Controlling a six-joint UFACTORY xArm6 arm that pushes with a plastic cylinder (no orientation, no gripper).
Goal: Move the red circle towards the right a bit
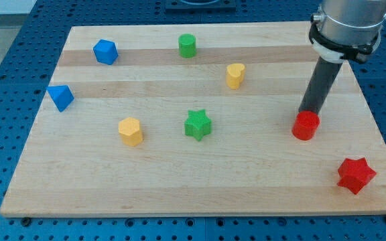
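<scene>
Blocks lie scattered over a pale wooden counter (179, 187) that sits on a blue perforated base (5, 60). Nearest the view's bottom, at the right, is a red star (356, 175), close to the counter's right corner. Up and to the left of it sits the red circle (305, 126), well apart from the star, on the right half of the counter.

My tip (308, 112) meets the circle at its upper edge, on the side toward the view's top; the very end is partly hidden behind the block, so whether it truly touches cannot be told. The dark rod (320, 84) rises from there, leaning slightly to the view's right, into a grey collar (344, 30) at the top right. No hand is fitted on this arm, so there is no open or closed state to tell.

Around the middle lies a green star (198, 125), and to its left a yellow block (131, 131) of roughly hexagonal outline. Further up, a blue block (61, 98) sits near the left edge, and a yellow heart (235, 75) lies right of centre, well apart from the circle. Farthest, near the view's top, are a blue block (105, 51) with several flat sides at the left and a green cylinder (187, 45) near the middle.
</scene>
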